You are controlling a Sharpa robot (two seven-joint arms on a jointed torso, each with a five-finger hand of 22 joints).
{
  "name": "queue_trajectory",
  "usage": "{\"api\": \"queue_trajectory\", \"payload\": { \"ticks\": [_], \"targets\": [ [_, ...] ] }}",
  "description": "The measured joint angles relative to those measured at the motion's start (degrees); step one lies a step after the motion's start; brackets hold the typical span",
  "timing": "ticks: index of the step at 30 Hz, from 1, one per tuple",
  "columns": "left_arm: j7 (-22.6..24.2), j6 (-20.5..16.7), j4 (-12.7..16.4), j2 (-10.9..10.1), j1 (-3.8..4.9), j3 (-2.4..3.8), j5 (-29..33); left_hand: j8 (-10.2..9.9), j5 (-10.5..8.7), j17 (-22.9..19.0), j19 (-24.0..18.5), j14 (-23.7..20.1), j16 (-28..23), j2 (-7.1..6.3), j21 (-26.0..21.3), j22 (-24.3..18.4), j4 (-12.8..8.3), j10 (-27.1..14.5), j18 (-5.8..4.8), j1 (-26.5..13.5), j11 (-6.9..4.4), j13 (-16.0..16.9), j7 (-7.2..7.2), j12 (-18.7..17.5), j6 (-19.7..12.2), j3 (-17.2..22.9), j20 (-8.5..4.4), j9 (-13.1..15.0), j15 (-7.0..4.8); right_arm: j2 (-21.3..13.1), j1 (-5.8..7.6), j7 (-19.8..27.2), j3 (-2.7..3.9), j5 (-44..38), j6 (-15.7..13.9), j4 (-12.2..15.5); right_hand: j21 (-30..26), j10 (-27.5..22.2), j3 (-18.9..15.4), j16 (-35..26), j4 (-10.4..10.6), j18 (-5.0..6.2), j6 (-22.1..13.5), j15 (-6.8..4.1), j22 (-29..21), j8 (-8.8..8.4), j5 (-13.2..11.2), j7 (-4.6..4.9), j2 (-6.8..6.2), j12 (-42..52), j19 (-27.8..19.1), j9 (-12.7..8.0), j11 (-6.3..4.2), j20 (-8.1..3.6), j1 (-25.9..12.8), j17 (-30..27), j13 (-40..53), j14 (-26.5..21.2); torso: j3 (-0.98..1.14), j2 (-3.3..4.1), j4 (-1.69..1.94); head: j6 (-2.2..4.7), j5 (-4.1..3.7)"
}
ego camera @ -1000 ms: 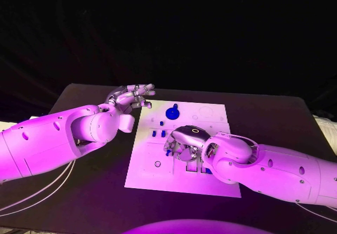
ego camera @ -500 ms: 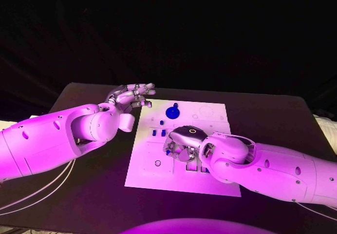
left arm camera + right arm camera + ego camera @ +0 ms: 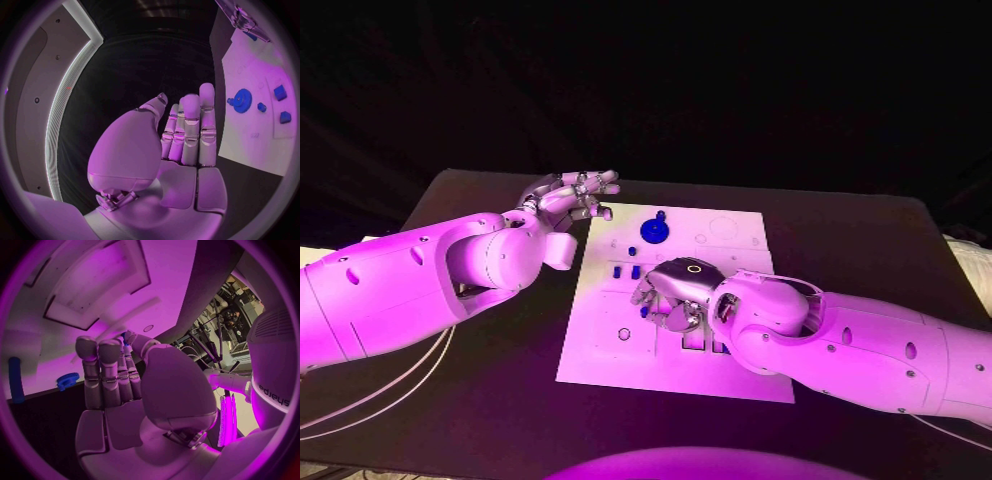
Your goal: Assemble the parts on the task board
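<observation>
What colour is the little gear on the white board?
Blue. The gear shows best in the left wrist view, lying on the task board.

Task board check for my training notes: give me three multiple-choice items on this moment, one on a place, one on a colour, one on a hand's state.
1. Where is the right hand?
A. over the task board
B. off the table
C. beside the left hand

2. What colour is the gear?
A. white
B. blue
C. black

3. How is the left hand?
A. holding the gear
B. pressing on the board
C. open, holding nothing

Answers: 1 A, the head view shows it above the board's middle; 2 B, it stands out blue on the white plate; 3 C, the left wrist view shows straight fingers with nothing in them.
</observation>
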Motion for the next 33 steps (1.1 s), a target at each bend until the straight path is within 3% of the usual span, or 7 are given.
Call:
{"api": "queue_trajectory", "payload": {
  "ticks": [5,13,20,22,26,29,33],
  "targets": [
    [0.0,0.0,0.0,0.0,0.0,0.0,0.0,0.0,0.0,0.0,0.0,0.0,0.0,0.0,0.0,0.0,0.0,0.0,0.0,0.0,0.03,0.0,0.0,0.0,0.0,0.0,0.0,0.0,0.0,-0.7,-0.16,0.1,-0.22,0.1,-1.3,0.4,-1.4,-3.1,-1.8,-1.7,-0.3,0.0,-1.0,0.18,-1.9,0.0,0.3,0.2,-0.14,0.8,-0.8,-0.6,1.45,0.4,-0.1,-2.1,0.2,-0.5,0.02,0.0,0.0,0.12,-0.08],
    [-0.2,0.1,-0.2,-0.1,0.0,0.0,-0.1,0.2,0.0,-0.1,0.0,-0.2,0.0,0.0,0.0,-0.1,0.0,-0.2,0.0,0.0,0.21,0.0,0.0,0.0,0.0,0.0,0.0,0.0,0.19,-5.0,0.16,1.0,-0.02,2.5,-6.6,3.1,0.5,-0.6,-2.2,-0.7,-0.2,0.0,2.1,-0.34,1.7,0.65,2.7,1.3,0.77,3.6,2.0,-0.5,0.83,0.08,0.8,-1.2,0.5,0.4,0.05,0.0,-0.01,0.44,-0.14],
    [-0.5,0.2,-0.4,-0.1,0.0,-0.01,-0.3,0.2,0.0,-0.3,0.0,-0.2,-0.2,0.0,0.0,-0.1,0.2,-0.2,0.0,0.0,0.21,0.0,0.0,0.0,0.0,-0.2,0.0,0.0,0.2,-10.4,3.1,1.9,0.48,5.2,-9.1,6.7,1.0,1.7,-2.2,-0.4,-0.1,-0.01,3.5,-0.63,2.6,0.65,2.9,0.75,0.76,4.5,3.0,-0.5,0.25,-0.22,0.8,-1.3,0.2,0.7,0.05,-0.02,-0.07,1.06,-0.28],
    [-0.5,0.2,-0.5,-0.1,0.0,-0.01,-0.3,0.2,0.0,-0.3,0.0,-0.2,-0.2,0.0,0.0,-0.1,0.2,-0.2,0.0,0.0,0.21,0.0,0.0,0.0,0.0,-0.2,0.0,0.0,0.2,-12.2,4.39,1.9,0.57,5.7,-8.9,7.3,1.0,1.7,-2.8,-0.4,0.4,-0.01,3.5,-0.63,2.4,0.62,2.9,0.69,0.0,4.4,2.9,-0.6,0.24,-0.22,0.0,-1.6,0.1,0.7,0.05,-0.02,-0.07,1.22,-0.53],
    [-0.6,0.3,-0.6,-0.1,-0.02,-0.02,-0.4,0.2,0.0,-0.3,0.0,-0.2,-0.2,0.0,0.0,-0.1,0.2,-0.2,0.0,0.0,0.21,0.0,0.0,0.0,0.0,-0.2,0.0,0.0,0.2,-15.0,6.3,0.9,0.7,6.0,-6.7,7.6,-1.5,-2.2,-8.4,-2.6,2.3,0.0,0.8,-0.63,-1.3,-0.08,3.4,-0.51,-1.93,2.7,1.7,-1.6,0.56,-0.01,-2.6,-4.1,0.1,0.7,0.02,-0.04,-0.09,1.6,-1.03],
    [-0.6,0.3,-0.6,0.0,-0.03,-0.03,-0.4,0.2,0.0,-0.3,0.0,-0.2,-0.2,0.0,0.0,-0.1,0.2,-0.2,-0.01,0.0,0.21,0.0,0.0,0.0,0.0,-0.2,0.0,0.0,0.2,-16.3,6.84,-0.1,0.7,5.8,-4.1,7.3,-2.6,-4.3,-16.4,-3.1,3.9,0.0,-0.2,-0.43,-2.5,-0.08,3.5,-0.92,-0.3,2.6,1.7,-2.4,1.02,0.01,-0.3,-5.0,0.3,0.9,0.02,-0.04,-0.09,1.82,-1.26],
    [-0.6,0.4,-0.6,0.0,-0.08,-0.03,-0.4,0.2,0.0,-0.3,0.0,-0.2,-0.2,0.0,0.0,-0.1,0.2,-0.3,0.0,0.0,0.1,0.0,0.0,0.0,0.0,-0.2,0.0,0.0,0.2,-17.0,7.16,-1.4,0.65,5.2,-1.3,6.9,-3.0,-4.5,-19.4,-3.2,4.7,0.0,-0.2,-0.43,-3.0,-0.08,3.5,-0.93,0.44,3.0,1.7,-2.6,1.03,0.0,1.7,-5.4,0.3,0.9,0.05,-0.02,-0.1,2.03,-1.37]
  ]
}}
